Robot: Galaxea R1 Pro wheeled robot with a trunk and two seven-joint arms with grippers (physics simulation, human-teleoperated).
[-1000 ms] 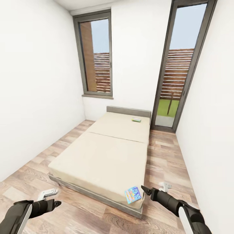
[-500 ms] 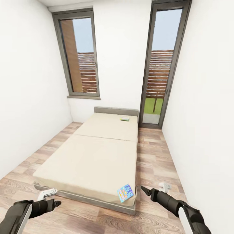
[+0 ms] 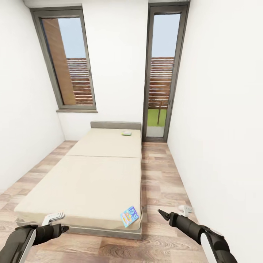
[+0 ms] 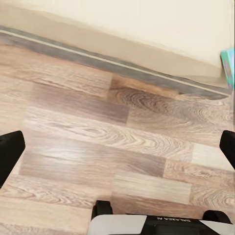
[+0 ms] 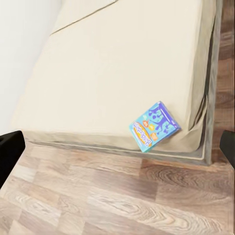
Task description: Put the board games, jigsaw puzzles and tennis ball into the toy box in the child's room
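On the beige bed [image 3: 91,175] — two board games [image 3: 130,216]; both grippers apparently spread, empty.

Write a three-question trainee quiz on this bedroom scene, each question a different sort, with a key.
1. True or false: the blue game lies at the bed's near corner, on the robot's right.
2. Multiple choice: the green game lies (A) on the floor, (B) on the mattress near the headboard, (C) on the window sill.
3. Fill in: the jaws of both the left gripper and the right gripper are ____.

Key: 1 true; 2 B; 3 open.
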